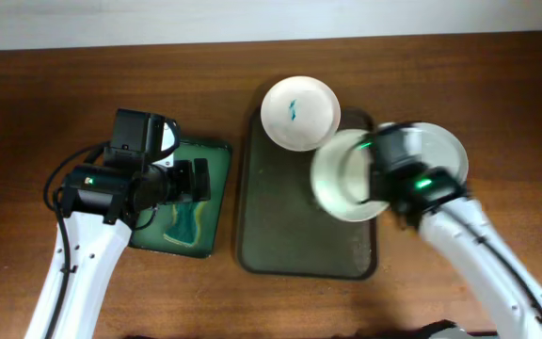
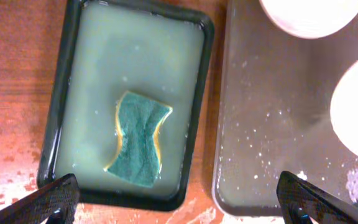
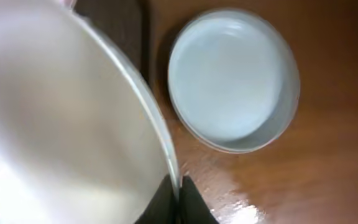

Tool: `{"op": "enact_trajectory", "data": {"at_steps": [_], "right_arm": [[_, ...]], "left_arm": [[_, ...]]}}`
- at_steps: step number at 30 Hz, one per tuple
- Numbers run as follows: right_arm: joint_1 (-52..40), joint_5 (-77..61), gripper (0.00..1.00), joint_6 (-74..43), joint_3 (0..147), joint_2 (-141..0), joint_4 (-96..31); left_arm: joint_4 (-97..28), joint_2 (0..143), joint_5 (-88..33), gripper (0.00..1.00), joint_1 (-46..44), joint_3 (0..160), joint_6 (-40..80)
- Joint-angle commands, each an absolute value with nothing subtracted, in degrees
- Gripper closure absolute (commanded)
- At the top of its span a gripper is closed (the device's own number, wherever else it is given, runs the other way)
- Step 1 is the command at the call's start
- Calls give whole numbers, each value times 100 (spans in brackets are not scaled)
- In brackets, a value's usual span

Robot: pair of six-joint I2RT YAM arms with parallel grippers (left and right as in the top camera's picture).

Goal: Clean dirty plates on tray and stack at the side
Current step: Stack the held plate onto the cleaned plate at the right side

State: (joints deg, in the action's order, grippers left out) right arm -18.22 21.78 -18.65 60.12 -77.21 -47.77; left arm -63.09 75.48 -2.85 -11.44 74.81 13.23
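Observation:
The dark olive-brown tray (image 1: pixel 280 226) lies mid-table. A white plate with a teal smear (image 1: pixel 299 112) rests on its far edge. My right gripper (image 1: pixel 381 193) is shut on the rim of a second white plate (image 1: pixel 342 176), held tilted over the tray's right side; it fills the left of the right wrist view (image 3: pixel 61 118). A third white plate (image 1: pixel 445 151) lies on the table right of the tray and looks clean in the right wrist view (image 3: pixel 234 78). My left gripper (image 2: pixel 179 202) is open and empty over the right part of the smaller green tray.
A smaller green tray (image 1: pixel 188 200) left of the big tray holds cloudy water and a teal sponge (image 2: pixel 138 138). The big tray's floor (image 2: pixel 272 124) is wet and speckled. The wooden table's far edge runs along the top.

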Motion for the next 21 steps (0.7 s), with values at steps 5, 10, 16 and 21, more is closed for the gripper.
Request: {"op": "enact_trajectory", "data": {"at_steps": [5,10,16,21], "right_arm": [[2947,-580,96,-1876,6066,-8420,-4108],[3437,-1723,78,-1404,6066,-9450,-3441],[1431,-1479,49,-947,7483,-8952,-4751],[-672,-449,48,-213,8851,-9336,-4718]], "left_arm": [[-6309,7524,-344,0,-1118,7542,1315],[-6309,7524,-344,1,-1118,7542,1315],[-6309,7524,-344,1,-1118,7542,1315],[-6309,7524,-346,0,-1118,7542,1317]]}}
